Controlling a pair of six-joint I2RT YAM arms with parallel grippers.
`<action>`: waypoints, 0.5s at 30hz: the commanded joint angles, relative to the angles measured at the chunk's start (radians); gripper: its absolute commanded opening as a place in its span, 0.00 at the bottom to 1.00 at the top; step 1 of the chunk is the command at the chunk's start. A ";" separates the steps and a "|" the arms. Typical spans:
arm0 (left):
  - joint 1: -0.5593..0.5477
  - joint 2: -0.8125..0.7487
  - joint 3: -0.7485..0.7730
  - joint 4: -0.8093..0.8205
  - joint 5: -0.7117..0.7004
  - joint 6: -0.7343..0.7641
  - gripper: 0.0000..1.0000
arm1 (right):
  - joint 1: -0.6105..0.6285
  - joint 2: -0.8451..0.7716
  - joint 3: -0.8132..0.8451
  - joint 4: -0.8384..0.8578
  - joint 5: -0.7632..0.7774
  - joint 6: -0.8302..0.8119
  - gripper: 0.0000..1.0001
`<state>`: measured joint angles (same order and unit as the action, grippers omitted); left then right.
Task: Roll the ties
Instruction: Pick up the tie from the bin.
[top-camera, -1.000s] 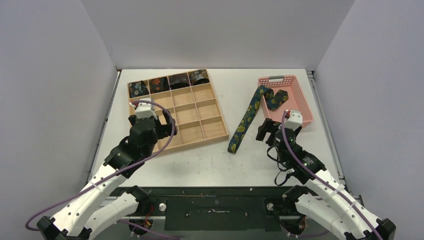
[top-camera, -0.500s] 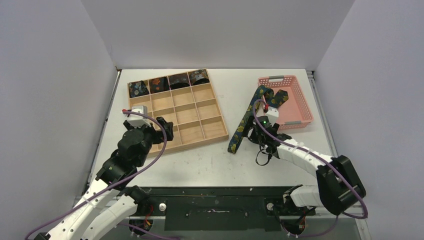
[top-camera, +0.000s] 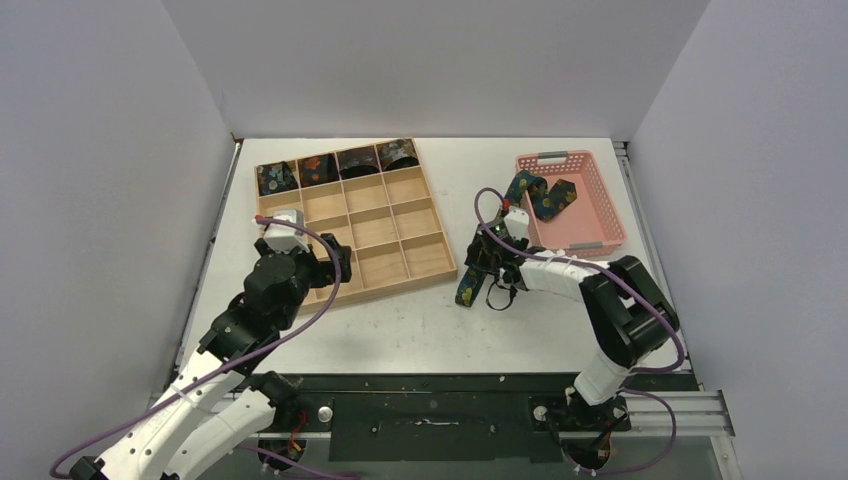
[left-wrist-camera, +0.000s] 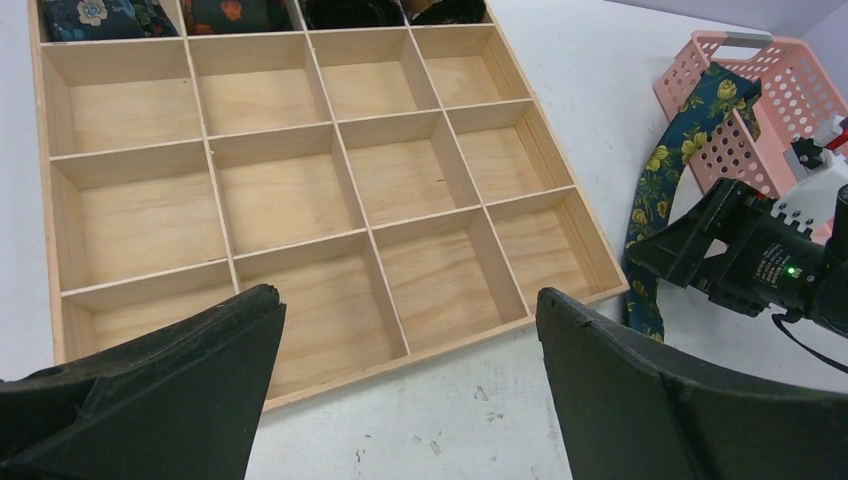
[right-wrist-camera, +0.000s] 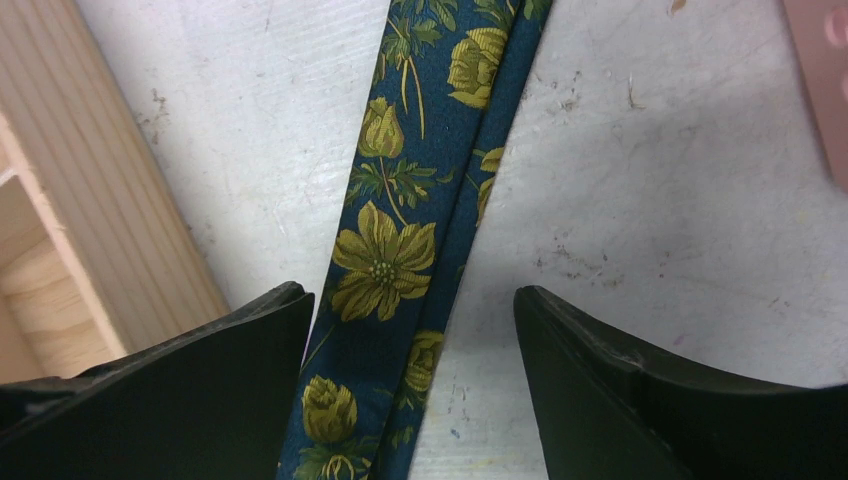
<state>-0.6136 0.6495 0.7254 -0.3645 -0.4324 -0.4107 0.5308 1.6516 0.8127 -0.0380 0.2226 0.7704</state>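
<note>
Pale grey and scuffed, the table (top-camera: 480, 170) carries everything. A wooden tray (top-camera: 420, 279) of sixteen compartments lies on its left half, slightly skewed. A pink basket (top-camera: 610, 200) sits at the far right. Between them a long navy tie (right-wrist-camera: 385, 265) with yellow flowers stretches flat across the table. Its near end lies just beside the tray's near right corner, and its far part is draped over the basket's left rim with the end inside. The right gripper (right-wrist-camera: 405, 300) hangs low over the tie's near part, its fingers wide apart on either side of the strip and holding nothing; whether they touch the table cannot be told. The left gripper (left-wrist-camera: 400, 300) hovers above the tray's near rows, its fingers also spread wide and holding nothing. Four dark coils (top-camera: 318, 167) fill the tray's far row, one per compartment; the other twelve compartments show bare wood.
</note>
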 joint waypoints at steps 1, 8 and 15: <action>0.002 0.009 0.031 0.012 0.002 0.001 0.97 | 0.044 0.051 0.042 -0.090 0.091 -0.036 0.63; 0.000 -0.007 0.031 0.006 -0.015 0.000 0.97 | 0.051 0.023 -0.037 -0.139 0.088 -0.068 0.19; -0.038 -0.010 0.034 -0.007 -0.022 -0.023 0.97 | 0.072 -0.362 0.064 -0.268 0.028 -0.178 0.05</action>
<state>-0.6281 0.6426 0.7254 -0.3771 -0.4427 -0.4122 0.5728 1.5257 0.7864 -0.2173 0.2852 0.6876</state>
